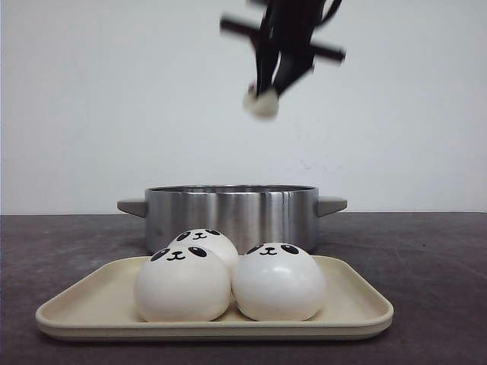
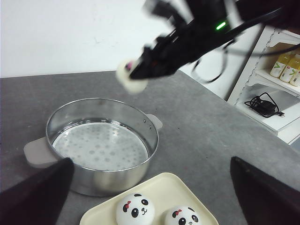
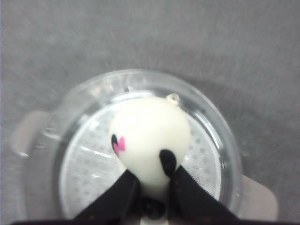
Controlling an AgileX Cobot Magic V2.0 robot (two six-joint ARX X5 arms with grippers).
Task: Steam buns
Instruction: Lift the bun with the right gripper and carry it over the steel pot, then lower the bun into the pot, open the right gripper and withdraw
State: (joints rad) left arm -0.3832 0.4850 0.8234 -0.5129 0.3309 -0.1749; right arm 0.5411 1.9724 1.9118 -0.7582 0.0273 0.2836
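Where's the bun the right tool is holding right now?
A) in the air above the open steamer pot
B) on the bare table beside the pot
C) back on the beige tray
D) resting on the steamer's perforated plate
A: the right tool pinches the held bun with the steamer pot below it, and the front view shows that bun well above the pot's rim, the perforated plate empty.

You had a plain white wall (image 1: 91,99) behind the dark grey table (image 1: 434,258), and a white shelf (image 2: 274,89) stood at the right.
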